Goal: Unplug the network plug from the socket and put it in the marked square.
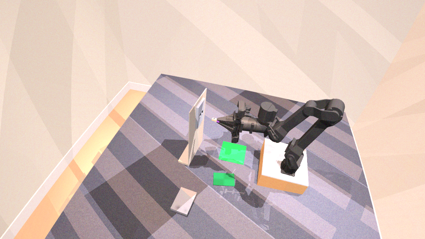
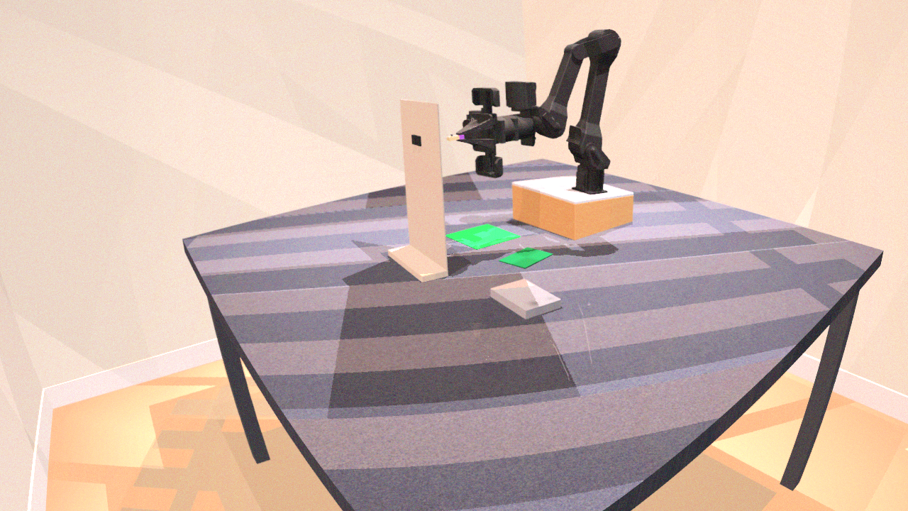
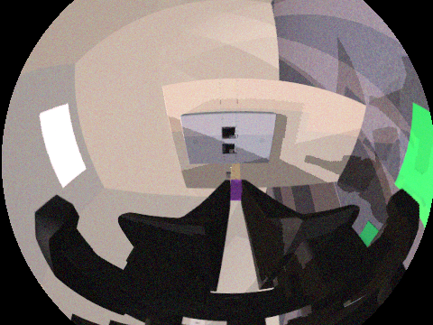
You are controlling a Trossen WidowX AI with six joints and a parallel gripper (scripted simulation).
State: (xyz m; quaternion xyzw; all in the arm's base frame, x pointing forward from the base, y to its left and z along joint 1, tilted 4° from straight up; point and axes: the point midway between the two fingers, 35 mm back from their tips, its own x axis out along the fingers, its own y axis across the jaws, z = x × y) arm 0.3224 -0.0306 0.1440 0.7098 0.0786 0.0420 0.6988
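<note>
Honestly, can't read any text, labels, brands, numbers or signs anywhere here, not from the top, exterior or wrist view.

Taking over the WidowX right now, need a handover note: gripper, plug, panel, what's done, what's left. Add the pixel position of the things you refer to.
Gripper (image 1: 218, 121) (image 2: 460, 138) (image 3: 234, 184): shut on the plug, up in the air.
Plug (image 1: 213, 119) (image 2: 452, 137) (image 3: 235, 171): tip points at the upright panel (image 1: 196, 130) (image 2: 423, 190) (image 3: 316, 108), gap between them.
Done: plug out of its socket.
Left: lower it to the table inside the marked square, let go, back off touching nothing. Two green patches, larger (image 1: 232, 152) (image 2: 483, 235) (image 3: 415, 153) and smaller (image 1: 223, 179) (image 2: 526, 257) (image 3: 369, 234); confirm which is meant.
</note>
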